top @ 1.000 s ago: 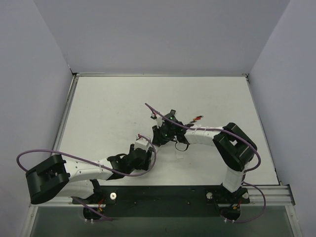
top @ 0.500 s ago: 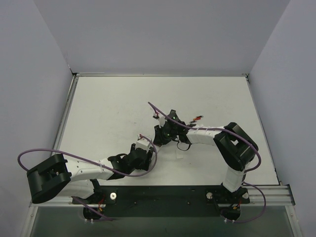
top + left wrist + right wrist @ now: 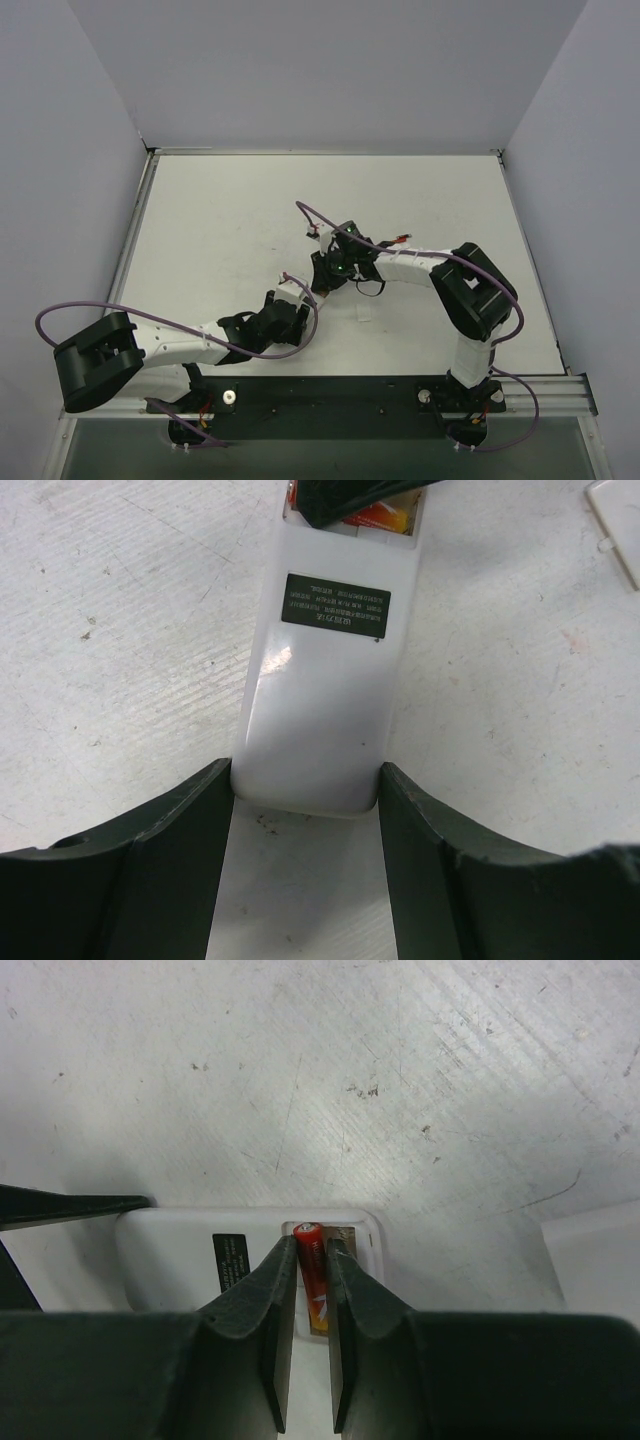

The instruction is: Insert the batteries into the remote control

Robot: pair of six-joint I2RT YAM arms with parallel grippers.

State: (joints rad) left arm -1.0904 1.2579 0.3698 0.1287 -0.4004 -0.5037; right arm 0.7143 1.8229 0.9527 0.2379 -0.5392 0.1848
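Observation:
The white remote control (image 3: 330, 680) lies back side up on the table, dark label showing, its battery bay open at the far end. My left gripper (image 3: 305, 780) is shut on the remote's near end, one finger against each side. My right gripper (image 3: 310, 1250) is shut on a red battery (image 3: 312, 1270) and holds it in the open bay. In the left wrist view the battery (image 3: 380, 518) shows as a red-orange patch under a dark right finger. From above, the two grippers meet at the remote control (image 3: 293, 291) in the middle of the table.
A small white flat cover (image 3: 615, 520) lies loose on the table to the right of the remote; it also shows in the right wrist view as a white cover (image 3: 590, 1250). The table (image 3: 220, 220) is scratched white, with grey walls on three sides.
The right gripper has narrowed onto the battery, and its wrist has shifted slightly towards the remote. The left arm and the remote have not moved.

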